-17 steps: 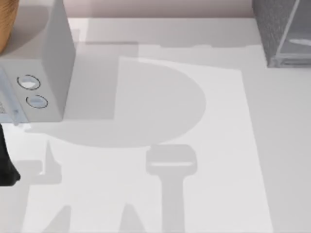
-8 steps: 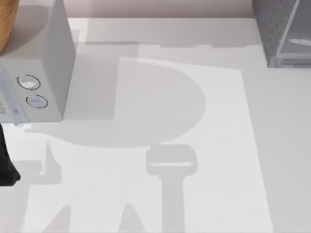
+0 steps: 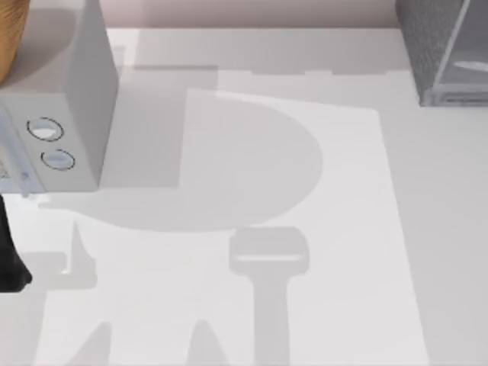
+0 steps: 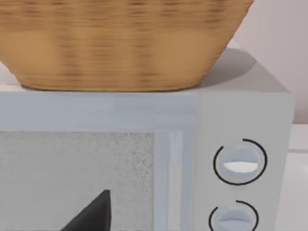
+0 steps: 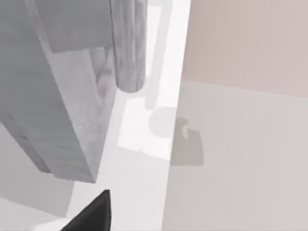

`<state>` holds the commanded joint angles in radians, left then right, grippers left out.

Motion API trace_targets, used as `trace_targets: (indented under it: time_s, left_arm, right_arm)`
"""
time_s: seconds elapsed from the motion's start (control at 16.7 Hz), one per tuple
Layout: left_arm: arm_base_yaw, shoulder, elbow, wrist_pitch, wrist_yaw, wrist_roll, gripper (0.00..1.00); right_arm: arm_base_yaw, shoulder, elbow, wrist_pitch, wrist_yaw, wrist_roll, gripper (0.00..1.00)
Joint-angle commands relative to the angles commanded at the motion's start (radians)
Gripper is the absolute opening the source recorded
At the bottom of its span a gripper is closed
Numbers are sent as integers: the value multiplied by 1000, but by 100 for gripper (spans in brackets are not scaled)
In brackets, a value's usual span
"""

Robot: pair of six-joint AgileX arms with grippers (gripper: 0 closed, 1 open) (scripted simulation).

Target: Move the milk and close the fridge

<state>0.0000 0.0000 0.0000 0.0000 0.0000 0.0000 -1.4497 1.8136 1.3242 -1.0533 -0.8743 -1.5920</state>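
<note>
**Fridge at the far right corner, arms at the edges of the worktop**

The fridge [image 3: 442,49], a dark grey speckled cabinet, stands at the far right corner of the white worktop [image 3: 252,191] in the top view. Its lighter grey flat door panel [image 3: 457,46] runs at a slant across the cabinet. From the right wrist view, a grey slab of the fridge [image 5: 57,96] looms close, with a rounded grey bar [image 5: 129,45] just beside it and the worktop edge [image 5: 144,130] below.

Across the worktop from the fridge, at the far left, sits a smooth light-grey microwave [image 3: 65,99] with two round dials [image 3: 46,130] on its front. A woven wicker basket [image 4: 120,43] rests on top of the microwave [image 4: 240,110], touching its roof; the left wrist view faces the microwave's speckled window [image 4: 72,173] and the dials [image 4: 239,162] from close by.

A dark part of the left arm [image 3: 9,259] shows at the left edge, on the near side of the microwave, well apart from the fridge. One dark fingertip [image 4: 94,214] of the left gripper juts toward the microwave window; one dark fingertip [image 5: 91,214] of the right gripper points near the fridge slab. Whether either set of jaws is released or clenched cannot be told.
</note>
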Motion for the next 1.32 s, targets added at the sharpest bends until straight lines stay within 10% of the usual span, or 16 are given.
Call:
trace_targets:
  time_s: [0.6, 1.32]
  left_arm:
    - [0, 0, 0, 0, 0, 0, 100]
    - [0, 0, 0, 0, 0, 0, 100]
  right_arm:
    - [419, 9, -10, 643, 85, 832, 100]
    - [543, 2, -37, 769, 149, 973, 100]
